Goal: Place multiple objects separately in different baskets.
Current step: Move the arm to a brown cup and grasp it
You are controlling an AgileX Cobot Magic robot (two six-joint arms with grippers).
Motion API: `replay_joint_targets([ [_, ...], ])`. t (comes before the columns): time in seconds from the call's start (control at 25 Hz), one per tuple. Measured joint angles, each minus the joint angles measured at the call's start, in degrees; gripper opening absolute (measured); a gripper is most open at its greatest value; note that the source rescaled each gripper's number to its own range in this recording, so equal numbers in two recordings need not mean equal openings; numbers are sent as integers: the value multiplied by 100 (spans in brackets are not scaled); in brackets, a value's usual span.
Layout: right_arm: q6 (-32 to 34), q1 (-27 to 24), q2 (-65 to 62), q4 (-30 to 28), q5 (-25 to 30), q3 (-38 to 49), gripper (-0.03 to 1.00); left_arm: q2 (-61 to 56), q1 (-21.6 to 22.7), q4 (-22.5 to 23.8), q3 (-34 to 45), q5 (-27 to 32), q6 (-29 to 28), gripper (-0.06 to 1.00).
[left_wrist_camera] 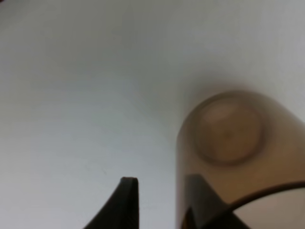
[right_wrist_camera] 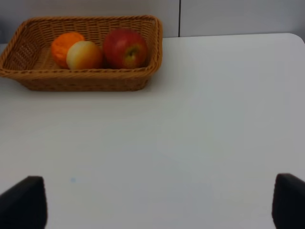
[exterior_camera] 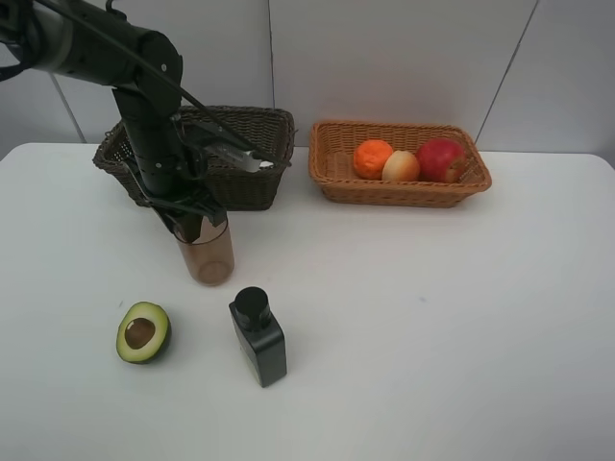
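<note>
Under left tool [exterior_camera: 195, 229]: cup [exterior_camera: 206, 259] upright, long axis vertical, mouth up.

translucent plastic cup [exterior_camera: 207, 257], wicker basket [exterior_camera: 399, 192]

On the white table [exterior_camera: 432, 317] a dark basket [exterior_camera: 255, 182] and a tan basket [exterior_camera: 404, 190] are set at the back, a cup [exterior_camera: 206, 257] before the dark one, an avocado [exterior_camera: 143, 332] and a bottle [exterior_camera: 259, 338] placed nearer.
</note>
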Motion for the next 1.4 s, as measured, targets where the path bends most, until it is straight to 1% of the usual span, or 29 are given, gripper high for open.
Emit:
replay_joint_targets([
  [0.04,0,0,0,0,0,0,100,0,0,0,0,12,0,20],
  [0.16,0,0,0,0,0,0,100,0,0,-5,0,12,0,5],
  [0.2,0,0,0,0,0,0,100,0,0,-16,0,18,0,1],
  [0.24,0,0,0,0,0,0,100,0,0,-28,0,18,0,0],
  [0.44,0,0,0,0,0,0,100,0,0,-132,0,13,0,0],
  [0.88,0,0,0,0,0,0,100,0,0,-154,0,14,0,0],
  [1.16,0,0,0,0,0,0,100,-5,0,-193,-9,136,0,0],
  [1.4,0,0,0,0,0,0,100,-5,0,-194,-352,675,0,0],
])
